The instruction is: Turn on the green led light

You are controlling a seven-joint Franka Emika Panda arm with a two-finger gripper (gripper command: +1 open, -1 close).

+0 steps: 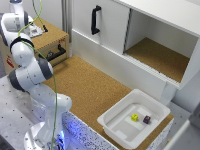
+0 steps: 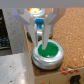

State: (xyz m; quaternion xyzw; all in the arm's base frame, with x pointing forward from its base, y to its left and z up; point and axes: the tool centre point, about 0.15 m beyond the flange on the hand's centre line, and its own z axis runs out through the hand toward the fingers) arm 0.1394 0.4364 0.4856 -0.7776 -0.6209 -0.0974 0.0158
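Wrist view | gripper [image 2: 40, 39] fingers nearly closed, holding nothing, tips touching green button [image 2: 48, 51] | button sits on wooden box [image 1: 49, 39] | arm [image 1: 30, 75] upright.

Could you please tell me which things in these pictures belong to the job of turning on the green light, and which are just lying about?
Belonging to the job:
- green button, in its metal ring
- gripper, right above the button, fingers close together

Just lying about:
- white tray
- yellow cube and purple cube in the tray
- cabinet with sliding door and black handle
- wooden box with a black drawer handle
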